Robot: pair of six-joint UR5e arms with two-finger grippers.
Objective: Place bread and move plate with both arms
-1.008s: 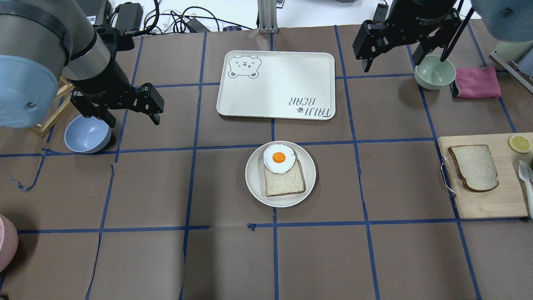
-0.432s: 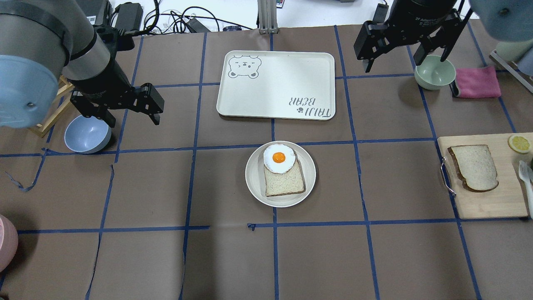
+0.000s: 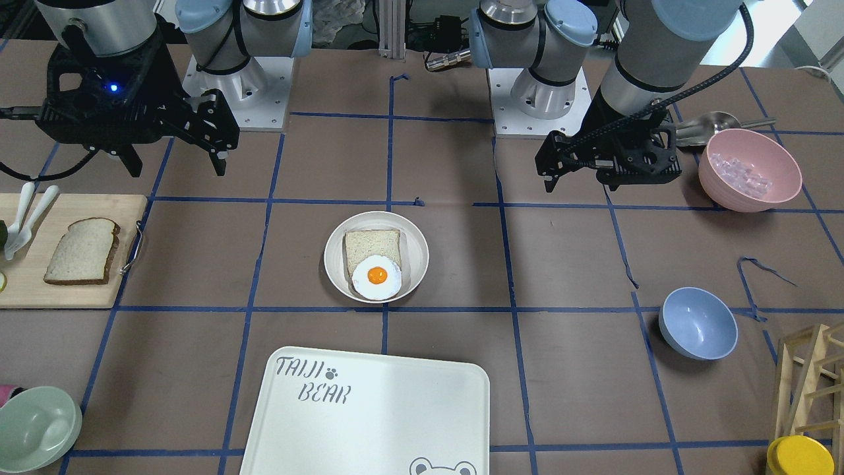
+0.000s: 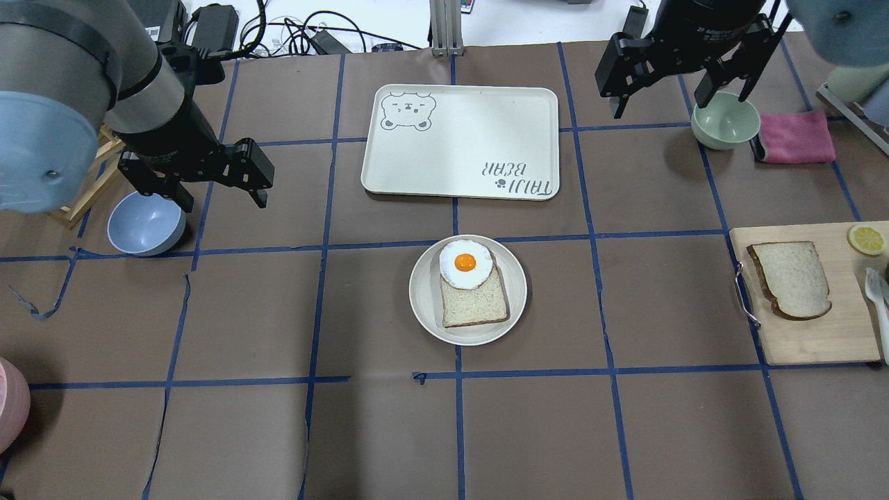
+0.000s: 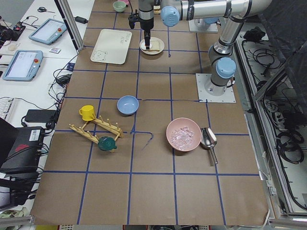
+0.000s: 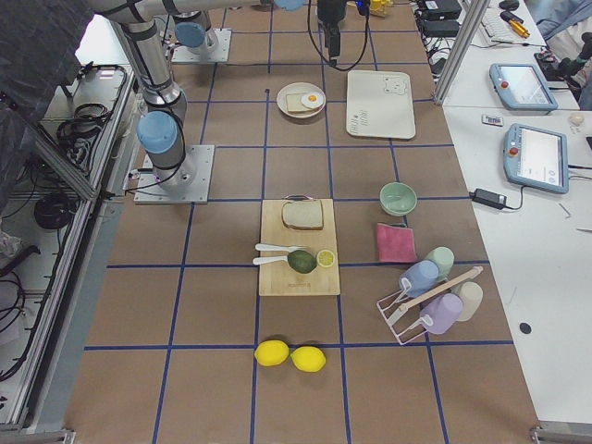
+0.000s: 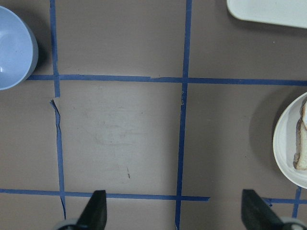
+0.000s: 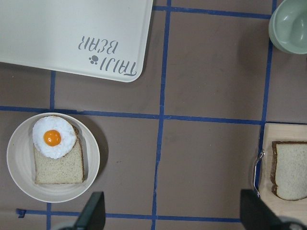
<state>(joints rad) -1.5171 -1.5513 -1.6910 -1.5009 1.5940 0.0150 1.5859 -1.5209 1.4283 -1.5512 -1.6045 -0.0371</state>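
Bread point(image 4: 792, 279): 1 slice on board point(image 4: 812, 340) | plate point(image 4: 424, 305): 1, holds egg toast point(image 4: 479, 305) | left tool point(image 7: 175, 203) spread | right tool point(image 8: 172, 203) spread

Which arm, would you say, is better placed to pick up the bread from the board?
The right. The bread lies on the robot's right, nearer the open right gripper; the left gripper hangs far across.

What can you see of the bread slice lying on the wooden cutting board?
The bread is one whole-wheat slice, pale speckled crumb inside a dark brown crust, one end rounded. It lies flat and whole on the wooden cutting board, near the board's metal handle. Only the board touches it.
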